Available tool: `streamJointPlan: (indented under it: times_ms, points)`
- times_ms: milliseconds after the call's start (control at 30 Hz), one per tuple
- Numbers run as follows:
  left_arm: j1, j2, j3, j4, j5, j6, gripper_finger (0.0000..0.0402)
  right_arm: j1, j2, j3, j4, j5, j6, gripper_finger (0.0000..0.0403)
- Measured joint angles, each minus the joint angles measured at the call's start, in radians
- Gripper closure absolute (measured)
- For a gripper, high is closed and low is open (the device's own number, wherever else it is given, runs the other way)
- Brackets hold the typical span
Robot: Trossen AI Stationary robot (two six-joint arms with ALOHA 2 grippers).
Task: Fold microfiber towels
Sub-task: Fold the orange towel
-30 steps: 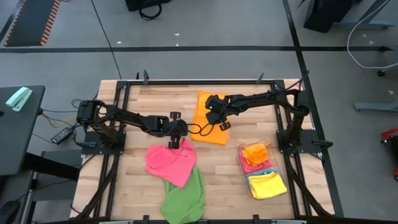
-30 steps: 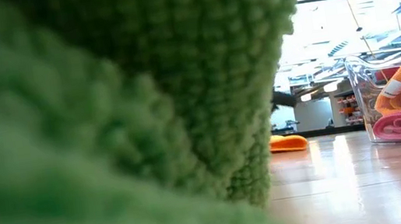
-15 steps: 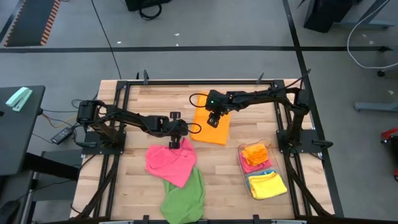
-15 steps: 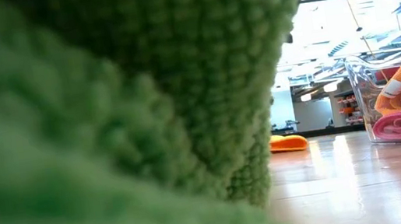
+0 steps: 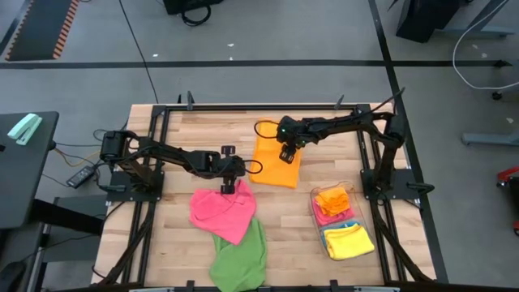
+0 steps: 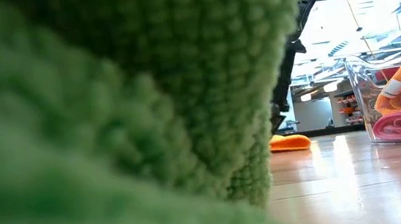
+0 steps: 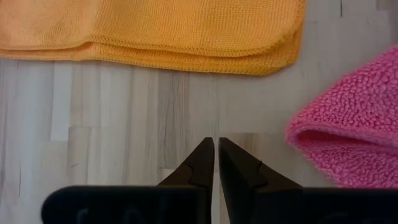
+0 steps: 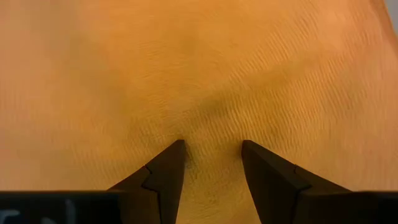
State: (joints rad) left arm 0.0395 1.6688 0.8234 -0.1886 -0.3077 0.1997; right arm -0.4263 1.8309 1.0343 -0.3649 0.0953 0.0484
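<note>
The microfiber towels lie spread over my tabletop (image 5: 174,146). Going from the left, I see my left gripper (image 5: 226,187) parked near the middle of the wood, just above the top edge of the pink towel (image 5: 220,213). Its wrist camera shows its jaws pressed together with nothing between them, bare planks under them, the pink towel's rolled edge (image 7: 351,130) to one side and the folded border of the orange towel (image 7: 155,31) ahead of them.

The pink towel lies rumpled in the front middle, its lower corner overlapping the green towel (image 5: 240,258), which reaches the front edge. That green towel (image 6: 105,102) sits right against the low camera and fills most of its picture.

Next over, the orange towel (image 5: 273,162) lies flat and folded toward the back centre. My right gripper (image 5: 287,154) is down over it, near its right edge. In the right wrist camera the jaws stand spread apart, tips at the orange cloth (image 8: 199,74); I cannot tell whether they press into it.

Farthest right, the clear bin (image 5: 358,212) near the front corner holds folded towels: an orange one (image 5: 333,199) over a pink one (image 5: 326,216), and a yellow one (image 5: 349,241) over a blue edge (image 5: 347,225).
</note>
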Motion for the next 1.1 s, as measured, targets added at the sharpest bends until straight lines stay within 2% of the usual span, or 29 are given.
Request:
streamJointPlan:
  times_ms: [133, 333, 433, 667, 767, 933, 1100]
  points:
    - [0.0, 0.0, 0.0, 0.0, 0.0, 0.0, 0.0373, -0.023, -0.003, -0.02, 0.053, -0.082, -0.193, 0.0234]
    - [0.0, 0.0, 0.0, 0.001, 0.0, 0.003, 0.0366, -0.036, 0.002, -0.016, 0.064, -0.282, -0.396, 0.0261]
    - [0.0, 0.0, 0.0, 0.001, -0.001, 0.003, 0.0368, -0.022, 0.003, -0.016, 0.067, -0.266, -0.457, 0.0277]
    - [0.0, 0.0, 0.0, 0.0, 0.0, 0.008, 0.038, 0.017, -0.054, 0.063, -0.006, -0.076, -0.41, 0.0288]
    - [0.0, 0.0, 0.0, 0.001, 0.0, 0.016, 0.0379, 0.038, -0.076, 0.077, -0.017, -0.087, -0.395, 0.0278]
    - [0.0, 0.0, 0.0, 0.001, 0.0, 0.016, 0.0373, 0.109, -0.073, 0.079, -0.01, -0.249, -0.37, 0.0239]
    - [0.0, 0.0, 0.0, 0.002, 0.0, 0.015, 0.0377, 0.226, -0.059, 0.054, 0.04, -0.258, -0.395, 0.0204]
